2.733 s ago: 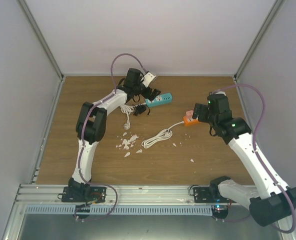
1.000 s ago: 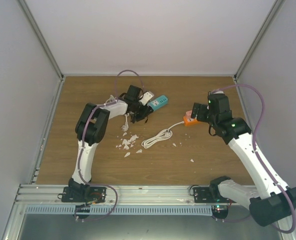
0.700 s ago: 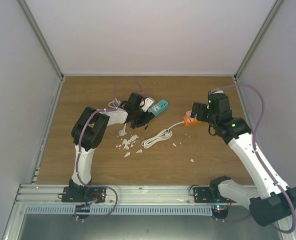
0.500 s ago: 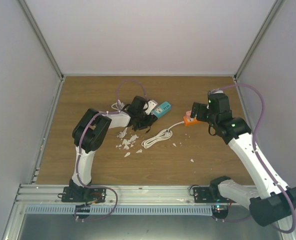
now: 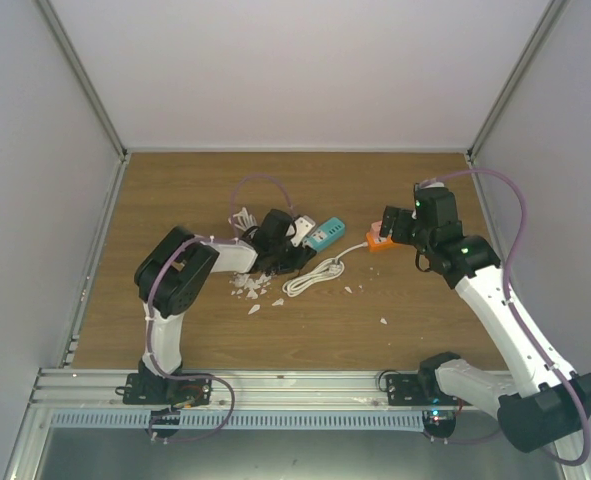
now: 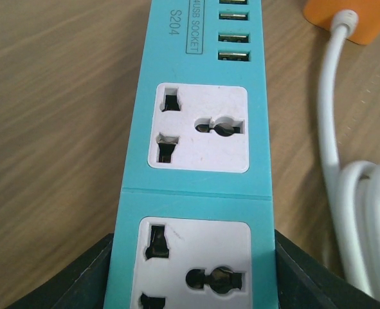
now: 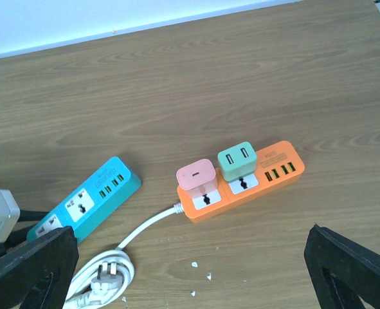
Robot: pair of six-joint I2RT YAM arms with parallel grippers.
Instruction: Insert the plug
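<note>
Since the earliest frame my left claw (image 5: pixel 293 252) has drawn the teal power strip (image 5: pixel 325 235) back from the far edge of the counter (image 5: pixel 425 330) toward its middle; my right arm has stayed put. Left claw pinches one end of the strip between its fingers (image 6: pixel 80 283), sockets facing up. Right claw (image 7: pixel 190 270), spread wide, hovers over the orange power strip (image 7: pixel 225 203), which lies nearer the right edge and carries a pink adapter (image 7: pixel 197 174) and a green adapter (image 7: pixel 238 159). White plug (image 7: pixel 103 270) rests on the counter at the end of the coiled white cable (image 5: pixel 313 277), just beside the teal strip on its near-edge side, not inserted.
</note>
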